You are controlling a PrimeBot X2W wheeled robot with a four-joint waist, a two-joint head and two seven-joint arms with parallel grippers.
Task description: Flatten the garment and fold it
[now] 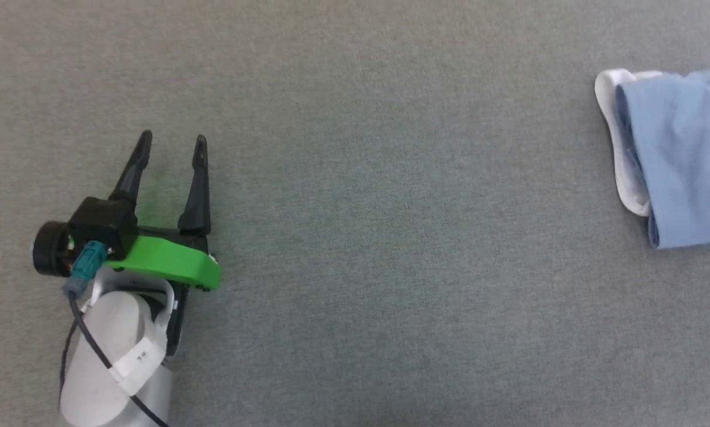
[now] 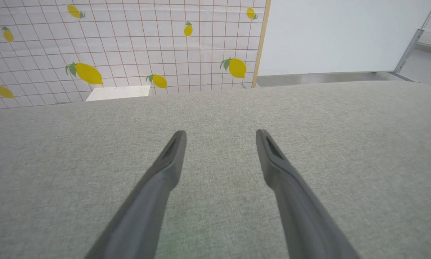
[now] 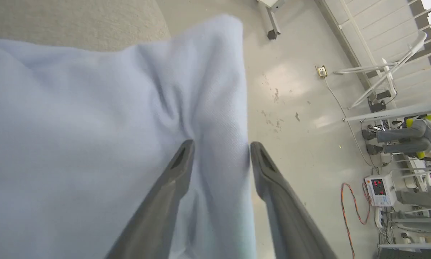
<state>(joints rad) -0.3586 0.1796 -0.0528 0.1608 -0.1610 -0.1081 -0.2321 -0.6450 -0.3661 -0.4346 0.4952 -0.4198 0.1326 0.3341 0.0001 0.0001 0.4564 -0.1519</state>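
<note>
Here's the shirt (image 1: 681, 160), folded in a blue packet at the far right of the worktop (image 1: 390, 237), white collar (image 1: 621, 166) pointing toward the middle, and part of it running out of the head view. Right hand (image 3: 221, 143) is on it: the wrist view shows its two fingers standing apart with a loose strip of blue cloth lying between them, not pinched, and a pucker in the fabric just above the tips. That strip is the shirt's edge, and past it you can see the floor (image 3: 291, 90) below, so the cloth sits right at the worktop's rim. Left hand (image 1: 172, 138) is well away at the lower left, spread wide, nothing in it, hovering over bare grey surface. By my read, the folding is done and the right hand has just let go of this packet. To do it well, the right hand wants to stay open and draw back clear of that edge so nothing slides off the rim. The left hand has no need to reach across. A thin knit like this will drag and wrinkle if tugged from one side alone.
</note>
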